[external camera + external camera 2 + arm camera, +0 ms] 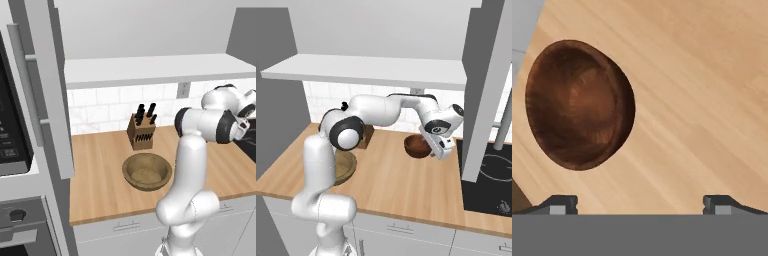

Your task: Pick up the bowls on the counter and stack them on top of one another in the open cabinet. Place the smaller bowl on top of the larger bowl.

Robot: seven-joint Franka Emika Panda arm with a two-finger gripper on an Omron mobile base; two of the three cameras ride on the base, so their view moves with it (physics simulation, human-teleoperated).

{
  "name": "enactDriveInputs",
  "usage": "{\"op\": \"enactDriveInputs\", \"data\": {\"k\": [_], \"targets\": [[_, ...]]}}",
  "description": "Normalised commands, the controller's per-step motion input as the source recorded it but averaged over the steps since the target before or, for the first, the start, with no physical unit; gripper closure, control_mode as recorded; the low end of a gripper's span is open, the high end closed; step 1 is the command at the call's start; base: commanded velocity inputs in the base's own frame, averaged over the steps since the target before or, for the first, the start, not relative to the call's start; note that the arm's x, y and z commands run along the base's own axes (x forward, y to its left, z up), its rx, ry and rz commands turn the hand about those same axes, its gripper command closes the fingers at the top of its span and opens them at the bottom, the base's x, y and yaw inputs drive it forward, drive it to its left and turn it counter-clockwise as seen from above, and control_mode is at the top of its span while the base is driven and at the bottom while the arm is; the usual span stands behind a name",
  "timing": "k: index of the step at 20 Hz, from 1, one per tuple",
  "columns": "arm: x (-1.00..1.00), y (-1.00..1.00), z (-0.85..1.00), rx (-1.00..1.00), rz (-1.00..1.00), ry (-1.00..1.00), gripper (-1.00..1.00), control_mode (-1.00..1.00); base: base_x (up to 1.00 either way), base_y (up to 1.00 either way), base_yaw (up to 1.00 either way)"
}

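The smaller bowl [417,146], dark reddish-brown and glossy inside, sits on the light wood counter [401,185] near the back wall. In the hand view the smaller bowl [579,105] lies up and to the left, outside the finger span. My gripper [440,151] hovers just right of it, open, with nothing between its fingertips [559,204]. The larger bowl [147,171], wide and tan, rests mid-counter in front of the knife block; in the right base view the larger bowl [347,167] is half hidden behind my arm. The open cabinet's white shelf [150,70] runs above the counter.
A knife block [141,129] stands at the backsplash behind the tan bowl. The long grey cabinet door [45,90] hangs open at the left, with the dark microwave [12,115] beyond it. A black cooktop [491,185] borders the counter at the right, under another grey door [483,90].
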Motion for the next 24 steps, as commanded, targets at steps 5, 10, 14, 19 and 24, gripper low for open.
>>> {"op": "enactDriveInputs", "data": {"k": [5,10,14,19,24], "targets": [[0.30,0.03,-0.34,0.00,0.00,0.00,-1.00,-1.00,0.00,0.00,0.00],[0.40,0.15,-0.30,0.00,0.00,0.00,-1.00,-1.00,0.00,0.00,0.00],[0.32,0.28,-0.34,0.00,0.00,0.00,-1.00,-1.00,0.00,0.00,0.00],[0.22,0.29,-0.36,-0.01,-0.02,0.05,-1.00,-1.00,0.00,0.00,0.00],[0.04,0.22,-0.37,0.00,-0.01,0.05,-1.00,-1.00,0.00,0.00,0.00]]}}
